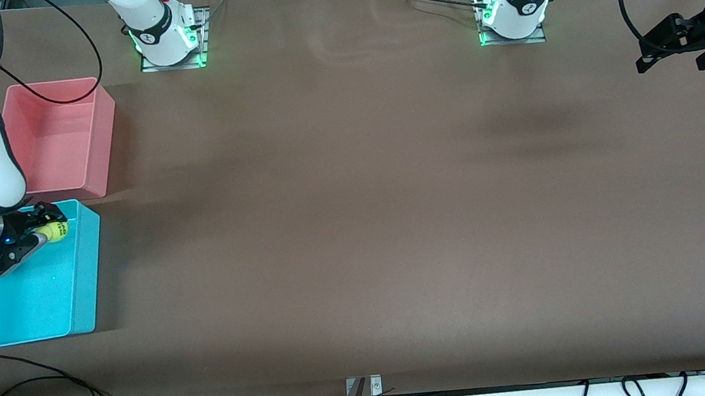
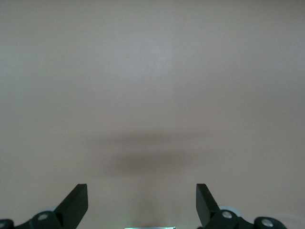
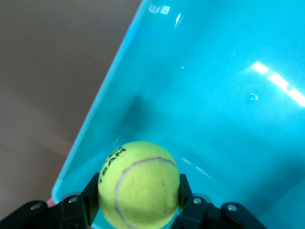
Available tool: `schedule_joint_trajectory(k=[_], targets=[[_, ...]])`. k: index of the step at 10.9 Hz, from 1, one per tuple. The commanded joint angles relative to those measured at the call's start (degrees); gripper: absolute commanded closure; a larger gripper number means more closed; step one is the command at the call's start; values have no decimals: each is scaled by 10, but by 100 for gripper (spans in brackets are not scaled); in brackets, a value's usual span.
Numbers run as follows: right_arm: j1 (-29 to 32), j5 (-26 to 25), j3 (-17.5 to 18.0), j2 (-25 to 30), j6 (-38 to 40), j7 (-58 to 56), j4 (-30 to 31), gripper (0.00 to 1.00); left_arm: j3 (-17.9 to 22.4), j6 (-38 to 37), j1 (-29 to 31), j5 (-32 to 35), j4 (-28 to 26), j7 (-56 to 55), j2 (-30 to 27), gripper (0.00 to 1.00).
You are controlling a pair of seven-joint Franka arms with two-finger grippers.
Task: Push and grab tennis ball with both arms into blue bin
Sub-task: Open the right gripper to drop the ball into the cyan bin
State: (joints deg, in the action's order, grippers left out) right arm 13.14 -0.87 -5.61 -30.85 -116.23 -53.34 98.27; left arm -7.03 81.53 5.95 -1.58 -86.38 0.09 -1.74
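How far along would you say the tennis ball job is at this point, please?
Nearly finished. Done: the right gripper has the tennis ball clamped and raised over the blue bin. In hand: holding it above the bin floor. Left: release it inside. The left gripper waits open over bare table.

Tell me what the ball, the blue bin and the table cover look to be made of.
Tennis ball: fuzzy felt, matte, with a pale curved seam and dark lettering.
Blue bin: likely moulded plastic, glossy; lamps glare off its floor.
Table cover: matte brown sheet, perhaps paper or vinyl; rippled near the bases.
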Motion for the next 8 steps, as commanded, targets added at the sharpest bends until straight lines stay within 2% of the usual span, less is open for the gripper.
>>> schedule_joint_trajectory(k=[1,2,4,8], targets=[[31,29,8,-43,11,-48,-21,72,-2,-14,-16,-4,21,-9,8,0],[35,30,8,-45,10,-49,-21,37,2,-13,-15,-4,21,-8,8,0],[35,31,9,-41,12,-48,-25,0,-2,-12,-16,-3,21,-8,8,0],[30,31,12,-30,36,-26,-61,0,-3,-10,-29,-4,21,-8,8,0]])
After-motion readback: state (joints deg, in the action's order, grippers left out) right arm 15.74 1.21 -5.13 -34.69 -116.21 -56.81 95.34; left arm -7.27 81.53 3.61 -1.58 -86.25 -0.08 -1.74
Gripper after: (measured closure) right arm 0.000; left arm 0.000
